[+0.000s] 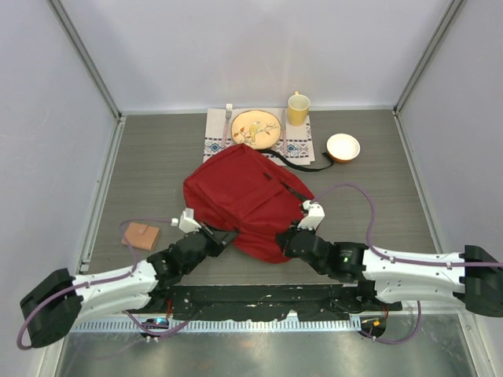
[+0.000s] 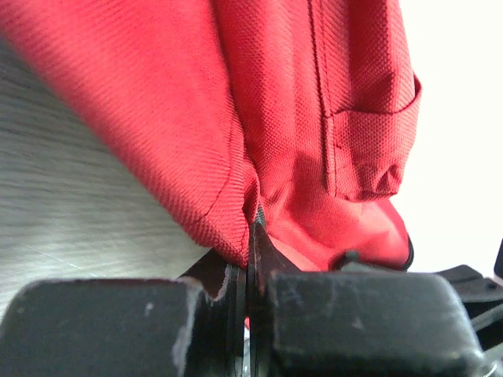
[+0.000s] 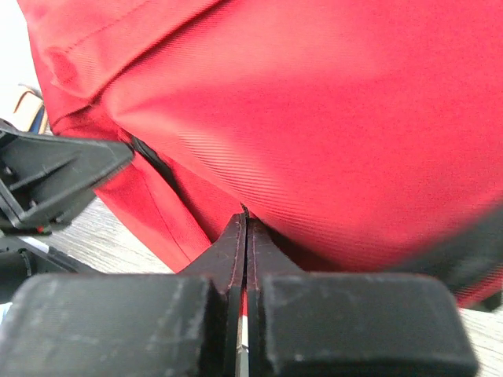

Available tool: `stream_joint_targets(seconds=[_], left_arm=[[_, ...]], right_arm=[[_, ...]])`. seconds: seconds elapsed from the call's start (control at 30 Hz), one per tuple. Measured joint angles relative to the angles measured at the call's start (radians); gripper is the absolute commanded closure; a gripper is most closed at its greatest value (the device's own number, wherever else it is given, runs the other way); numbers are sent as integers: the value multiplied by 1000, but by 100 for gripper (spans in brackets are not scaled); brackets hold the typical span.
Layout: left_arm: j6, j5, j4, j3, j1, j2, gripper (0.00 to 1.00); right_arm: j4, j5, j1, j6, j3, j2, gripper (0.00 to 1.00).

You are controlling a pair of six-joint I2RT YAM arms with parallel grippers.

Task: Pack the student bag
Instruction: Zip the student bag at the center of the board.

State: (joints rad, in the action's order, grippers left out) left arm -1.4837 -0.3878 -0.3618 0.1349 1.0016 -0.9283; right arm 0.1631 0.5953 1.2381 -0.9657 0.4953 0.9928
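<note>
The student bag (image 1: 247,196), a large red backpack, lies in the middle of the table with its near edge raised a little. My left gripper (image 1: 232,235) is shut on the bag's near left edge. In the left wrist view the jaws (image 2: 251,236) pinch a fold of red fabric (image 2: 299,118) at a seam. My right gripper (image 1: 285,239) is shut on the near right edge. The right wrist view shows its fingers (image 3: 245,220) closed on red cloth (image 3: 314,118) beside a black zipper line. What is inside the bag is hidden.
A small brown block (image 1: 143,235) lies left of the bag. Behind the bag a patterned placemat (image 1: 216,143) carries a plate (image 1: 256,128) and a fork (image 1: 228,118). A yellow mug (image 1: 298,108) and a white bowl (image 1: 343,147) stand at the back right. A black strap (image 1: 305,164) trails towards the bowl.
</note>
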Motion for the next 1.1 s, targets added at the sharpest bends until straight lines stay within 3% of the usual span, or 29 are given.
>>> stream_joint_targets(seconds=[0.17,0.33,0.37,0.4,0.47,0.5,0.6,0.87,1.1], left_arm=[[35,67,193,-36,-145,219,100],[55,101,336,-52,-200,354,100],[57,105,352,-54,-204,366,93],[61,109,371,-54,-208,376,73],[91,115,393,-53,-211,383,56],[108,114,408,-48,-214,383,41],[182,109,484,2,-223,369,28],[406,133,721,265,-225,351,23],[655,270,779,394,-220,266,23]], right_arm=[[-6,-6,2,-18,-69,-121,99],[-8,-5,4,-25,-90,-194,99],[-10,-5,3,-25,-90,-202,99],[-13,-5,3,-24,-90,-208,99],[-18,-5,4,-18,-90,-209,99],[-23,-6,4,-11,-90,-206,99],[-36,-11,4,2,-90,-183,99],[-67,-22,4,20,-88,-109,99],[-79,-20,4,19,-88,-110,99]])
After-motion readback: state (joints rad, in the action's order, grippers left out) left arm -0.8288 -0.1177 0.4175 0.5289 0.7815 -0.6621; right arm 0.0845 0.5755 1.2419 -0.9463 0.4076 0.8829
